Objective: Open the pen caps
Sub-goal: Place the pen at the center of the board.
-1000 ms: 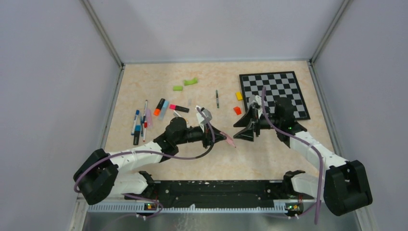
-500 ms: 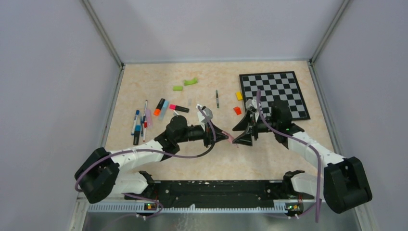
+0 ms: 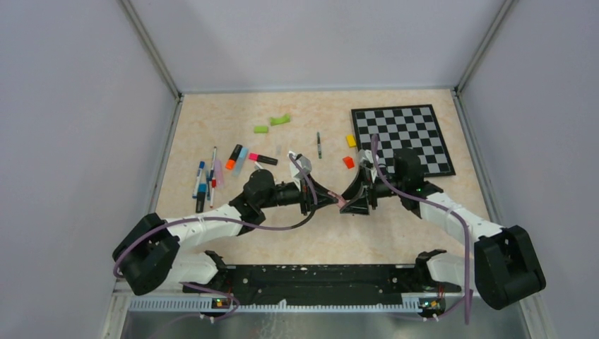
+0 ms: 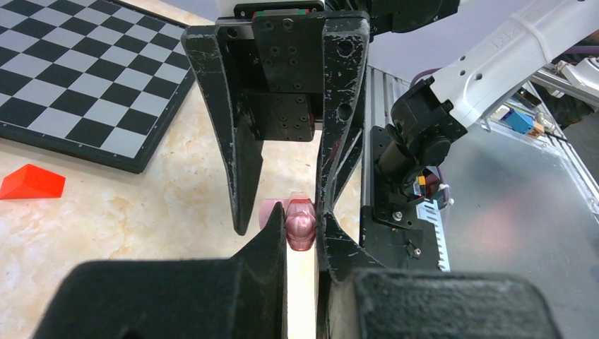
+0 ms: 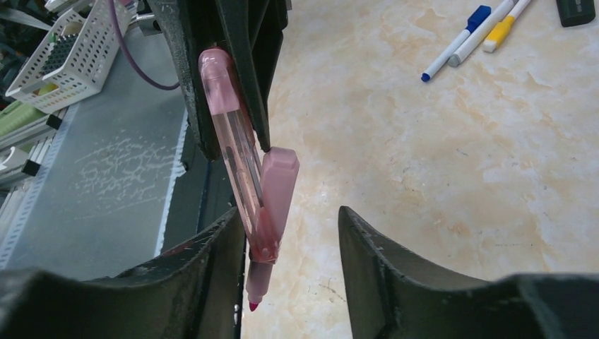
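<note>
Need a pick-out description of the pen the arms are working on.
Find the black-and-white checkerboard mat at the table's far right; just nearer and left of it, mid-table, is the left tool. It is clamped on a translucent pink pen. Every other pen lies loose on the table; only this one is held.

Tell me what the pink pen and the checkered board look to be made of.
The pink pen looks like see-through glossy plastic: the barrel lets light through and glints. The checkered board is flat and matte with a thin black edge; it may be printed plastic or card, but I cannot tell which.
</note>
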`<state>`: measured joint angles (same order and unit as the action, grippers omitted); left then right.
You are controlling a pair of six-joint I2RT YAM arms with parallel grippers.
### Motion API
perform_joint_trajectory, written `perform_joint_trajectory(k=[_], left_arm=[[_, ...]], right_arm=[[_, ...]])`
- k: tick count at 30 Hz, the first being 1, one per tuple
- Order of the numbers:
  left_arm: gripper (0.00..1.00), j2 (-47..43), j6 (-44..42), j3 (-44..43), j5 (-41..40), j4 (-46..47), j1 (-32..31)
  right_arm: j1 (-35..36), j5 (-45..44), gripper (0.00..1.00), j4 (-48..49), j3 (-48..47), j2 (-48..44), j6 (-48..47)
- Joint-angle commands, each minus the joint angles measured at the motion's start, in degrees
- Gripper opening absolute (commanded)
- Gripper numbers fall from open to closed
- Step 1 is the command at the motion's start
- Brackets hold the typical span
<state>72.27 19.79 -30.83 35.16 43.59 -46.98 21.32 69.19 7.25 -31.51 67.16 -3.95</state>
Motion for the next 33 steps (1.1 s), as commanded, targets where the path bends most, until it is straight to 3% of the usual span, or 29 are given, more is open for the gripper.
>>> perform_joint_trajectory(k=[1, 7, 11, 17, 26, 30, 33], left_arm=[[0.0, 0.43, 1.1, -1.14, 1.22, 4.71, 0.04], [0.03, 0.6, 1.47, -1.09, 1.37, 4.97, 0.03], [0.14, 0.02, 1.61, -1.03, 0.64, 4.9, 0.0], [0.46, -2.63, 1.44, -0.72, -2.54, 3.27, 0.09], [0.69, -6.19, -0.11, -0.12, -6.4, -0.07, 0.17], [0.87, -10.43, -2.83, -0.44, -12.8, -6.49, 0.83], [0.99, -15.09, -3.77, -1.49, -21.33, -16.46, 2.58]], right_arm=[[0.65, 3.22, 0.46, 2.21, -1.98, 0.4, -0.85], [0.65, 6.28, 0.18, 5.99, -1.01, -0.43, 1.38], [0.65, 6.57, 0.0, 5.85, -1.1, -0.45, 1.35], [0.65, 6.58, 0.0, 5.77, -1.11, -0.62, 1.47], [0.59, 6.13, 0.0, 4.33, -1.57, -0.59, 0.44], [-0.3, 4.05, 0.0, 1.84, -2.54, -0.53, -1.16], [-2.13, -0.98, 0.0, -0.63, -3.86, -0.55, -2.08]])
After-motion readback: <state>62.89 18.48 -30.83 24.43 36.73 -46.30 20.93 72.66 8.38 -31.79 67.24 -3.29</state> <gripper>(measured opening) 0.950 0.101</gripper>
